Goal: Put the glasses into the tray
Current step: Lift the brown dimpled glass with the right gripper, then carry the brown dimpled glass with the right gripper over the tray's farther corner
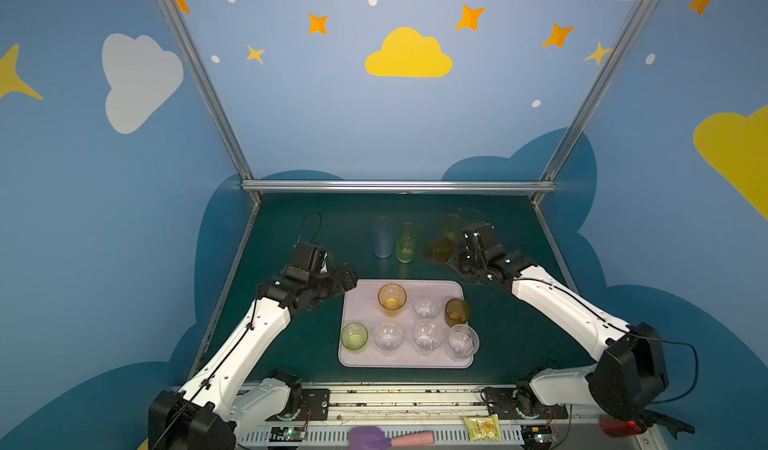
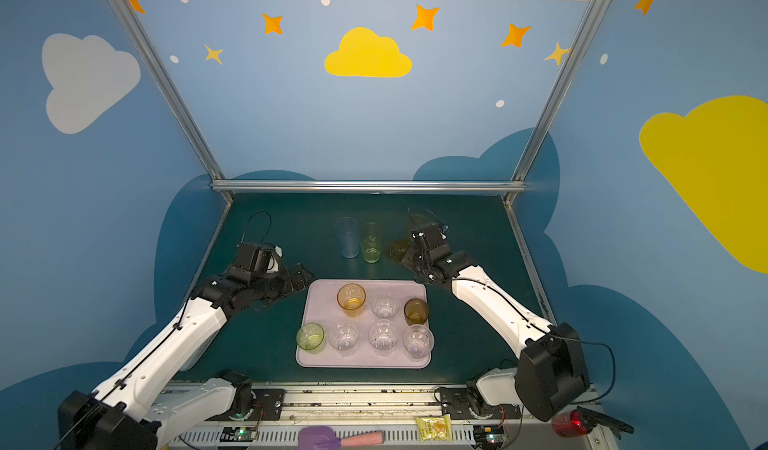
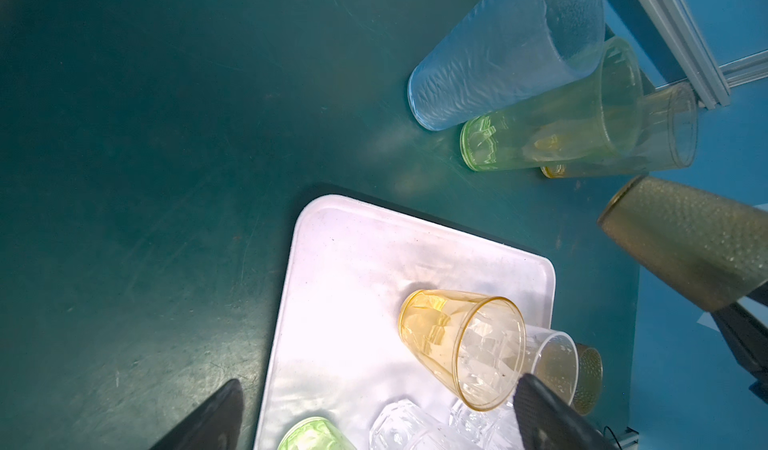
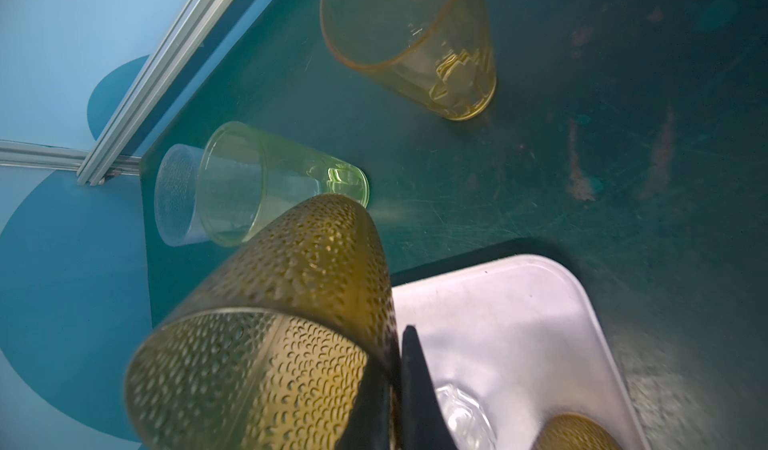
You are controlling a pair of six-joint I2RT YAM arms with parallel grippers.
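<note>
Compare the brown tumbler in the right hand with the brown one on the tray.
The held brown tumbler is tilted, pinched at its rim by the right hand; the tray's brown tumbler stands upright and free. The held one looks taller. Both are brown, see-through and dimpled.

Seven glasses (image 1: 392, 298) on pink tray (image 1: 360, 302), three beyond, brown glass (image 4: 266, 302) held tilted.

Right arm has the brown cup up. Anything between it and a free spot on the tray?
Nothing blocks the way to the tray edge. The bare far-left corner lies past the amber glass, so carry the brown cup over high.
</note>
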